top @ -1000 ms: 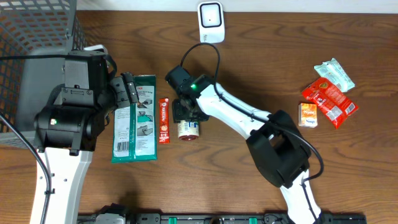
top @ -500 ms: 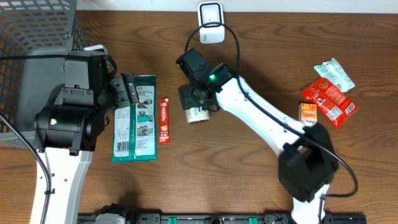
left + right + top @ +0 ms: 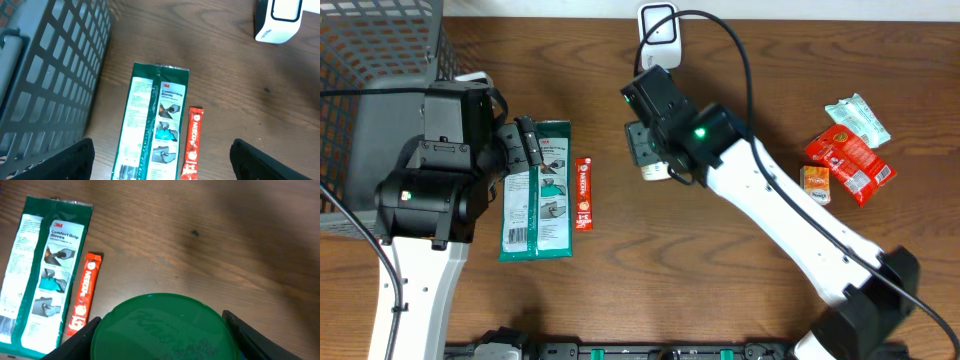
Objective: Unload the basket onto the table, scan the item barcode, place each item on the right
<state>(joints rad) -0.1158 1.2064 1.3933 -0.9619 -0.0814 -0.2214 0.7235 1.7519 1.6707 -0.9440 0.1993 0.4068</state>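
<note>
Possibly the jar [image 3: 655,172] slips or twists in the right gripper [image 3: 648,150], because the fingers only flank its smooth round sides at the green lid [image 3: 162,325]; a dropped jar could roll across the bench [image 3: 740,60]. The right gripper is partly closed, clamped on that jar, which appears lifted near the white scanner [image 3: 658,22]. The barcode is not visible, so the scan may miss. Further out, the left gripper [image 3: 527,143] hangs wide open and empty over a green glove packet [image 3: 535,205], beside a red sachet [image 3: 584,193].
</note>
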